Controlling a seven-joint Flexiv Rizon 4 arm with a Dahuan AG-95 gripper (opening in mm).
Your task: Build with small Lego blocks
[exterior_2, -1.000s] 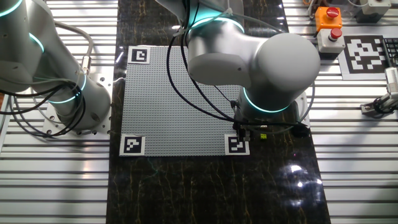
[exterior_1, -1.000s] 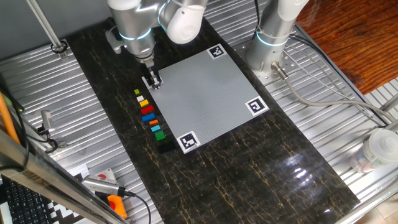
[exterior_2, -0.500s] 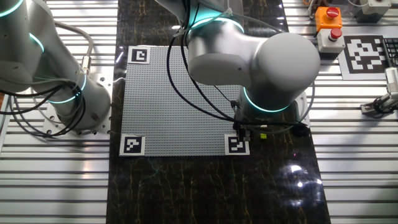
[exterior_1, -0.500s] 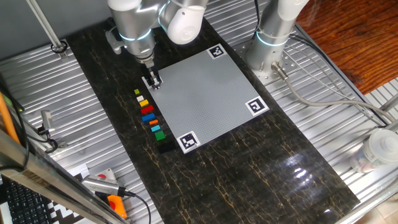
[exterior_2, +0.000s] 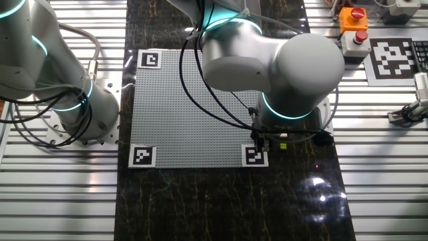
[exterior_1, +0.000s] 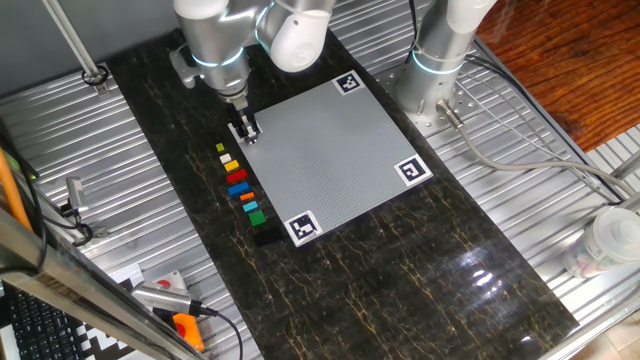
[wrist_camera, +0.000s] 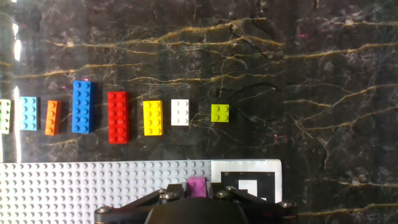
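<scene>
My gripper (wrist_camera: pixel 198 194) is shut on a small pink Lego block (wrist_camera: pixel 198 185), held just over the grey studded plate (wrist_camera: pixel 93 186) beside its corner tag (wrist_camera: pixel 249 180). On the dark table beyond lies a row of small blocks: green (wrist_camera: pixel 5 116), light blue (wrist_camera: pixel 28 113), orange (wrist_camera: pixel 53 117), blue (wrist_camera: pixel 83 106), red (wrist_camera: pixel 118 117), yellow (wrist_camera: pixel 152 117), white (wrist_camera: pixel 180 112) and olive (wrist_camera: pixel 219 112). In one fixed view the gripper (exterior_1: pixel 245 131) stands at the plate's (exterior_1: pixel 330 160) left edge, next to the row's far end (exterior_1: pixel 221 149). The pink block is hidden there.
A second arm's base (exterior_1: pixel 440 70) stands at the plate's far right corner. In the other fixed view the arm's wrist (exterior_2: pixel 287 73) covers the gripper, and an emergency-stop box (exterior_2: pixel 352 27) stands at the back. Ribbed metal panels (exterior_1: pixel 60 150) flank the dark table strip.
</scene>
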